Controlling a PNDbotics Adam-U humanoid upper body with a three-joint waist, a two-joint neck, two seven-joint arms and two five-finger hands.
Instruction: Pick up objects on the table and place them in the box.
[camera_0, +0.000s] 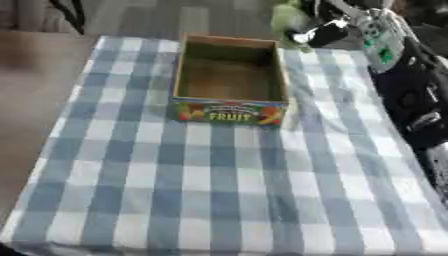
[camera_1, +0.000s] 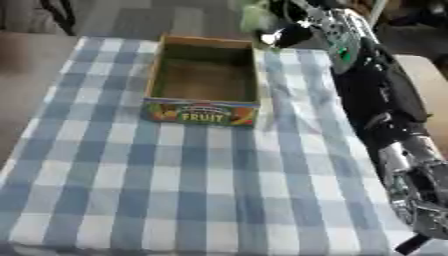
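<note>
- The pale green, soft-looking object (camera_0: 287, 19) is at the far right corner of the worktop, just beyond the far right corner of the box. It is blurred, so its shape is unclear; it looks to be off the cloth, but I cannot confirm this.
- The right robot hand (camera_1: 282, 34) is at this object. It seems to hold it, but I cannot tell how its fingers stand. If the hold is only partial, the object may slip during the carry and fall behind the worktop edge, where it is hard to reach again.
- The open cardboard box with the printed "FRUIT" label on its front (camera_0: 229, 116) stands in the far half of the worktop and seems empty inside. Its right wall is near the object, so a low sideways move could strike the rim and push or turn the light box.
- If the object is released too early, it may land on the rim and roll outside, onto the blue and white checked cloth (camera_0: 210, 190).
- The black right arm (camera_1: 385, 115) is held in the air above the right edge of the worktop; pulling it inward too low may drag the cloth and shift the box.
- The left robot hand does not show in either view.
</note>
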